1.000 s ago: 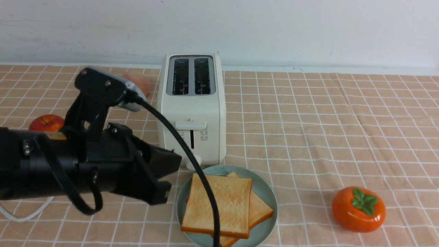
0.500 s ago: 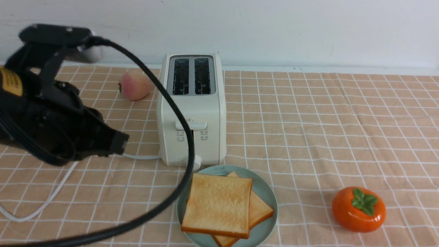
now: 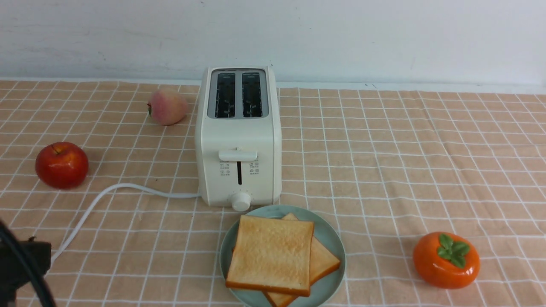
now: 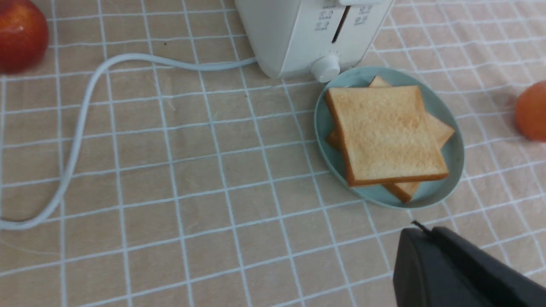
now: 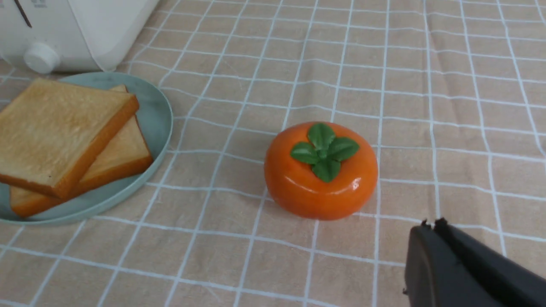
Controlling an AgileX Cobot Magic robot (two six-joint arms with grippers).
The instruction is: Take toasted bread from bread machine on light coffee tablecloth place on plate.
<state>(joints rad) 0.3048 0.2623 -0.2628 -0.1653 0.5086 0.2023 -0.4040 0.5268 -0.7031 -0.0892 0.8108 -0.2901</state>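
Tablecloth (image 4: 192, 170), toast (image 4: 384, 132) apart from left end effector (image 4: 420, 232)

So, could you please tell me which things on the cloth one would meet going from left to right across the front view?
In order: red apple → peach → toaster → orange persimmon. The plate with the toast overlaps the toaster sideways, so it is left out.

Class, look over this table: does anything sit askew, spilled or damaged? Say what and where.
Only the toasted bread on the plate: its lower slice lies turned, corners poking out from under the upper one. Nothing looks spilled or damaged.
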